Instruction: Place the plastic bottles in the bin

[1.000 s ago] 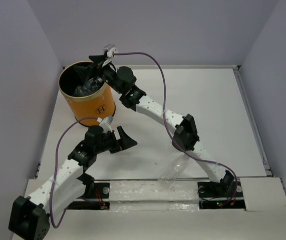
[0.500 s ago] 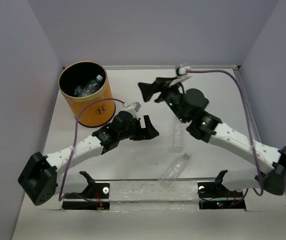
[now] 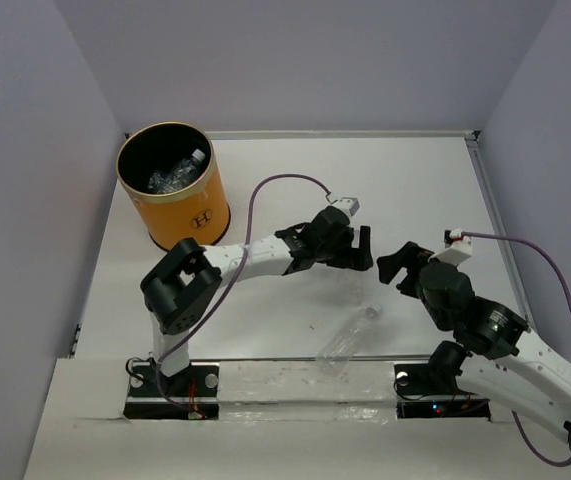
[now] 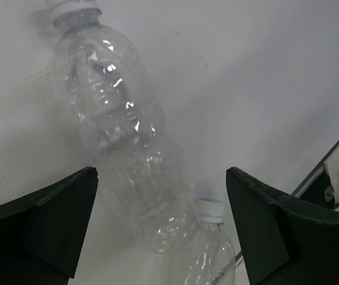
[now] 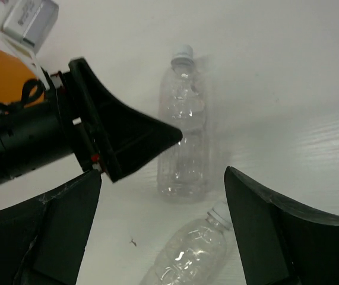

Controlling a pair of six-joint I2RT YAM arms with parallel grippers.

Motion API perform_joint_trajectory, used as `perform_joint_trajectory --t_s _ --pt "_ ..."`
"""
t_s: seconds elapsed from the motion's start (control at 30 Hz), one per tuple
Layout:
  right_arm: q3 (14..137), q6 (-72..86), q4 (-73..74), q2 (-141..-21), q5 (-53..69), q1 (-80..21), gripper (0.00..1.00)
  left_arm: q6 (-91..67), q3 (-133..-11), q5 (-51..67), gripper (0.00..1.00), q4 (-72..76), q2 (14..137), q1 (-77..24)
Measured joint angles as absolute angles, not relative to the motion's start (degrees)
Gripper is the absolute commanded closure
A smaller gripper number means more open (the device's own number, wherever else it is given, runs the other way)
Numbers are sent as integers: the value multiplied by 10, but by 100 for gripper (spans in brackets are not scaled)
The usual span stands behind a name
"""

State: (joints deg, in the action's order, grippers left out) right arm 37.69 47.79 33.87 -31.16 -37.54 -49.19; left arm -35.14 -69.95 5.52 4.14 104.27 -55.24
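A clear, crinkly plastic bottle [image 4: 119, 130] with a white cap lies on the smooth white counter [image 3: 415, 180]. A second bottle [image 3: 348, 342] lies with its cap just beside the first's base. The left pincer [image 3: 364, 250] hovers spread wide above the first bottle. The right pincer [image 3: 396, 267], also spread, pinches nothing. Crumpled bottles [image 3: 175, 176] lie in the orange cylindrical bin [image 3: 170, 215], black inside and marked "H", at the far left.

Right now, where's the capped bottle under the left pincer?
Left wrist view: the bottle lies flat on the table below the open left pincer, left of centre, with a second bottle just nearer the arm bases.
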Motion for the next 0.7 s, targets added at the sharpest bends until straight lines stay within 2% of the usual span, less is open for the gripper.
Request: perform_joint_trajectory --t_s 0.07,0.27,0.37,0.47,0.57,0.7 --pt "365 507 368 -304 -364 -492 5 -343 -740 47 1 30 1080 -552" --pt "349 579 473 -312 -351 -492 4 -321 -821 -6 4 1 1165 -551" --pt "349 589 487 -298 -338 -492 3 -312 -834 -32 10 -11 1189 -551" --pt "348 594 488 -311 -305 -492 2 -303 -852 -60 23 -24 1211 -551" --pt "338 598 476 -343 -256 -492 2 -297 -858 -76 31 -25 1219 -551" --pt "301 603 437 -375 -189 -492 1 -292 -853 -85 33 -20 1215 -547"
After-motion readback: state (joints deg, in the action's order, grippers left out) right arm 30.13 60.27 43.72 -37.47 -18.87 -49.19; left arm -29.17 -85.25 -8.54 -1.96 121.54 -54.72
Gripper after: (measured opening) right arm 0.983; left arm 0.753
